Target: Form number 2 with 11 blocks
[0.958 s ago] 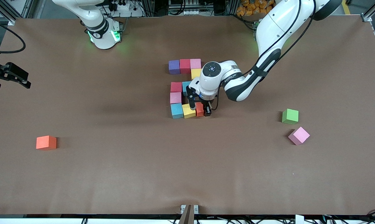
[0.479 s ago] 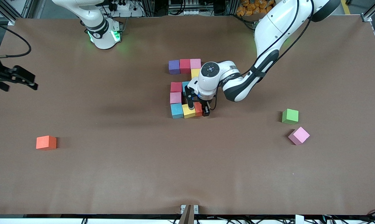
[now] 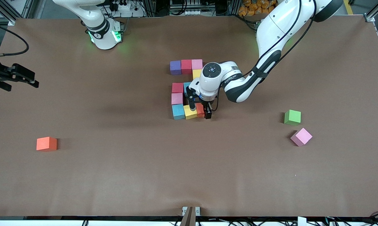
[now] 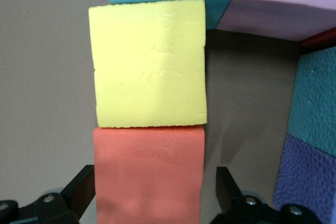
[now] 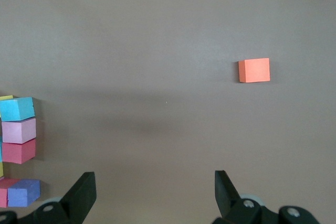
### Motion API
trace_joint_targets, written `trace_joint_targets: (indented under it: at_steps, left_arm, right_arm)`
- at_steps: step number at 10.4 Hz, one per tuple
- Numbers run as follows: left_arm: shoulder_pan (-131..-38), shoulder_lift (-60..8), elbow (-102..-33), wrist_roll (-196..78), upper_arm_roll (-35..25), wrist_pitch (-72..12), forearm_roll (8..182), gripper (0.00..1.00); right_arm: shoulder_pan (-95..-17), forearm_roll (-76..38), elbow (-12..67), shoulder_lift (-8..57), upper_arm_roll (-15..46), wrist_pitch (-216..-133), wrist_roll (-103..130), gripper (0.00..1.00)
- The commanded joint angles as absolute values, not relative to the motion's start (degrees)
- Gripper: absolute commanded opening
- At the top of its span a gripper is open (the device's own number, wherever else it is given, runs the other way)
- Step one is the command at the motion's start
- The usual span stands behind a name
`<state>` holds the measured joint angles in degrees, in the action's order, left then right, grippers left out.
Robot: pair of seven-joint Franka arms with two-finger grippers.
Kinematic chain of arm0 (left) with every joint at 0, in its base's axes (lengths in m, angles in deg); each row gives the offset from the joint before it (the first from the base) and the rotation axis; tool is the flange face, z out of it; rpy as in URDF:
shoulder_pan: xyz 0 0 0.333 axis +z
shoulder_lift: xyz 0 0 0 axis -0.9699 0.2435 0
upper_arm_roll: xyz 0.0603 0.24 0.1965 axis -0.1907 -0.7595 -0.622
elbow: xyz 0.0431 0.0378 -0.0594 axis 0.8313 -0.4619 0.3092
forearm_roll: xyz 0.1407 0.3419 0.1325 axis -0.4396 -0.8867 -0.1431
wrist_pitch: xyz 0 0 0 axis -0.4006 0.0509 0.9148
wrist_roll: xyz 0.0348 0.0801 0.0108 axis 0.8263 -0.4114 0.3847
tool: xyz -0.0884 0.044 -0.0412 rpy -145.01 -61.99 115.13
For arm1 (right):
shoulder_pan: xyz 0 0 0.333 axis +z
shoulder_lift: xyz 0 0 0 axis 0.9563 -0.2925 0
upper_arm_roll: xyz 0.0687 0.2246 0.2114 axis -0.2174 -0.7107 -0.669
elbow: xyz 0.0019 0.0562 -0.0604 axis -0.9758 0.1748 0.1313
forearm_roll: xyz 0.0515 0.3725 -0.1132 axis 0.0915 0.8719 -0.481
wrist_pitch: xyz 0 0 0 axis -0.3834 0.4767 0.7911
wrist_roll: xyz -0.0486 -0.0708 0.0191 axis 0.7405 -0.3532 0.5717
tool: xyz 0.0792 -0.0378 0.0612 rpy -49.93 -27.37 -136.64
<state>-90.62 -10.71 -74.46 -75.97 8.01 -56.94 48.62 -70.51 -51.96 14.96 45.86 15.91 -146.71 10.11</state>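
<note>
In the middle of the desk (image 3: 113, 175) the left arm reaches down from its base, elbow bent, wrist pointing straight down over the near row of the number 2 (image 3: 187, 89). The left claw (image 3: 200, 112) straddles the red block (image 4: 148, 174) at that row's end toward the left arm; its fingers (image 4: 80, 191) stand apart, a gap showing on each side of the block, so nothing is clamped. The red block touches the yellow block (image 4: 149, 71), which touches a light blue block (image 3: 178, 111).

The wrist hides the middle row of the digit: a second light blue block (image 3: 186, 87) is only partly seen.

The right arm waits; the right claw (image 3: 19, 76) hangs over the desk's edge at its own end, fingers apart and empty. An orange block (image 3: 46, 143), a green cube (image 3: 292, 117) and a loose pink block (image 3: 301, 137) lie well apart from the digit.
</note>
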Motion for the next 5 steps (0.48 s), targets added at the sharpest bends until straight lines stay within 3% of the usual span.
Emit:
trace_joint_targets:
  at_steps: [1,5]
  left_arm:
    - [-90.93,-11.72,-74.33,-74.1,8.03,-57.21,46.75,1.0]
    - [-89.62,-13.66,-75.3,-75.15,10.49,-57.03,46.84,1.0]
  right_arm:
    - [-69.83,-50.84,14.4,45.55,15.54,-146.0,9.82,1.0]
    - [-70.01,-51.02,14.48,45.46,15.63,-148.11,9.56,1.0]
